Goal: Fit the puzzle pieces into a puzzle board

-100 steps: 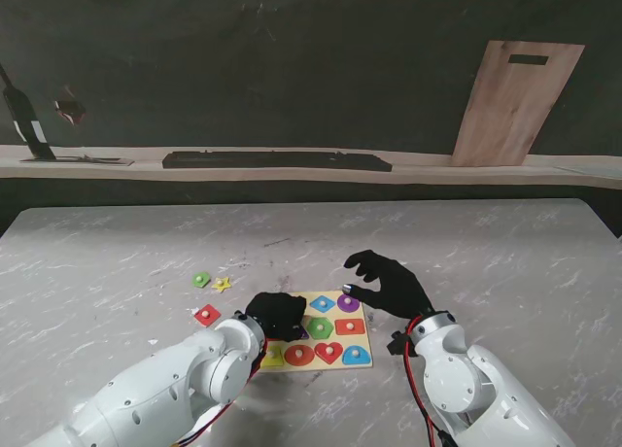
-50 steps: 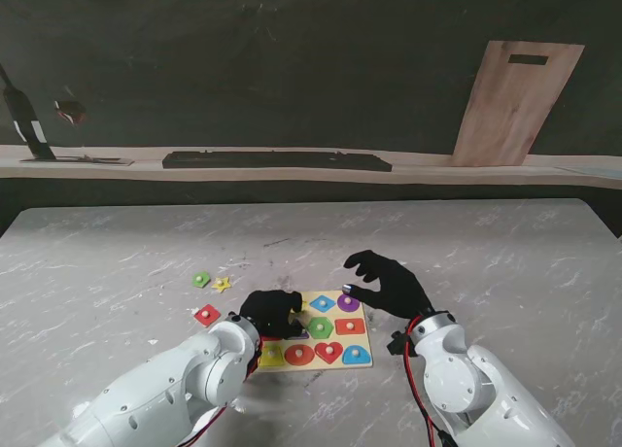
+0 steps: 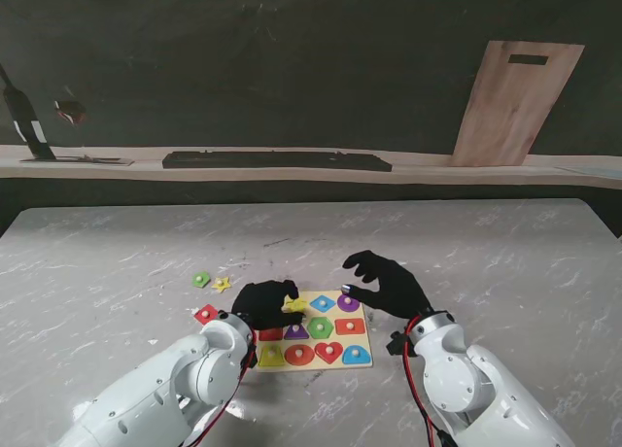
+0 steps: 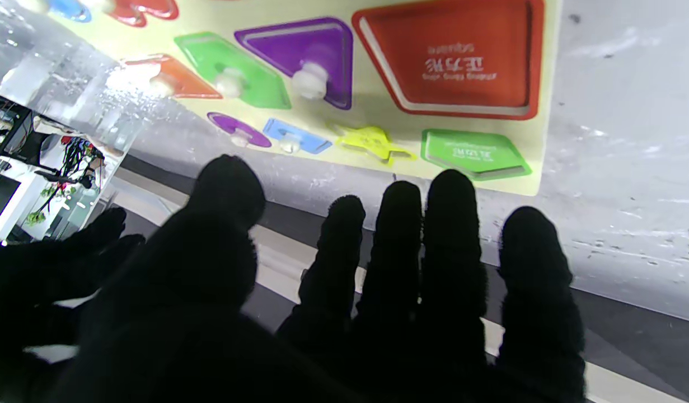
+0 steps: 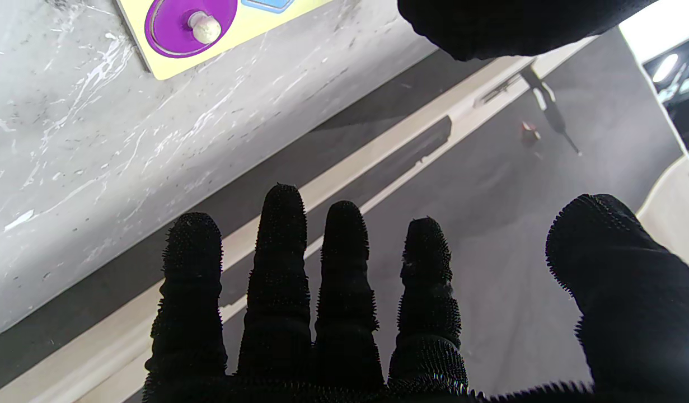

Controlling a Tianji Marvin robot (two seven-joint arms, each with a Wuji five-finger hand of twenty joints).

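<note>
Nearby, loose star [image 3: 222, 284] beside board [image 3: 362, 342].

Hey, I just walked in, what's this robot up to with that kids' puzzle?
It is fitting shape pieces into a yellow puzzle board on a marble table. The left hand hovers open over the board's left end, holding nothing; an empty yellow star slot lies in the board at its fingertips. The right hand hangs open beside the purple circle. Three loose pieces lie left of the board.
</note>
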